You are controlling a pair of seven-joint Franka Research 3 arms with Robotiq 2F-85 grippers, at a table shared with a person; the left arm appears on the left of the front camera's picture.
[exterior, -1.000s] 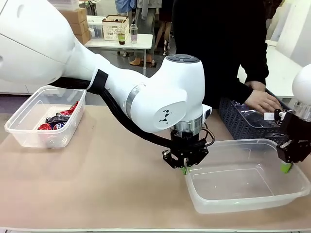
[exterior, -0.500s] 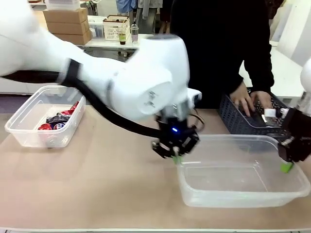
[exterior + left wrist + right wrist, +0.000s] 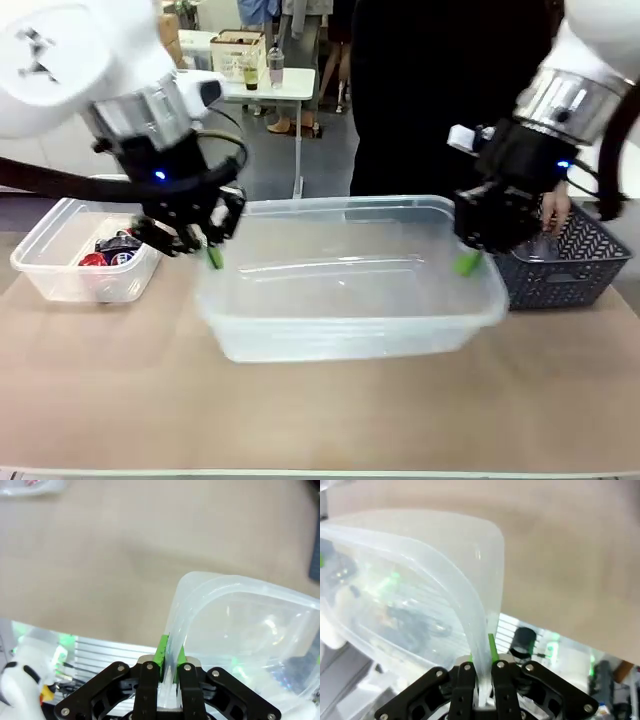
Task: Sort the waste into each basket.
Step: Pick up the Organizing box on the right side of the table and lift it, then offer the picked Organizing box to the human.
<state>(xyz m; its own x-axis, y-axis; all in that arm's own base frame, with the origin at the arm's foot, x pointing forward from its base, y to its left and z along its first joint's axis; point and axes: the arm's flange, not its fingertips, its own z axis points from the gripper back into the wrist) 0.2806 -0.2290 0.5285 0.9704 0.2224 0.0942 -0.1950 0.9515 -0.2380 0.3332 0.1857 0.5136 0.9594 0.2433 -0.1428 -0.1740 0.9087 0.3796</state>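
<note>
Between the green pads of the left gripper [image 3: 170, 652] sits the thin lipped rim of a large, see-through, colourless plastic tub with rounded corners [image 3: 210, 587]. Its two fingers are pressed together on that rim, with only the plastic between them. At the opposite short end, the right gripper [image 3: 482, 655] pinches the rim the same way, fingers drawn tight onto the wall.

Seen from the front, the large tub hangs between the two arms over the middle of the tan table [image 3: 300, 420]. Its outline is smeared, and I cannot tell whether its base touches the tabletop or rides just above it. Nothing lies inside it.

Well apart to the robot's left stands a smaller clear rectangular plastic tub [image 3: 40, 278], which holds a few red and dark-coloured metal drink cans [image 3: 100, 252]. To the right, just beside the right gripper, is a dark blue-grey lattice-weave plastic basket [image 3: 575, 270]. A person's hand [image 3: 553, 212] reaches down into it from the far side. What lies in that basket is too blurred to make out.

As a judgement, the sorting looks roughly half done. The cans are gathered in the smaller tub, while the large tub has taken no waste yet and is itself being handled rather than filled. No clear bottles show in either tub, so that share of the waste appears left to place.
</note>
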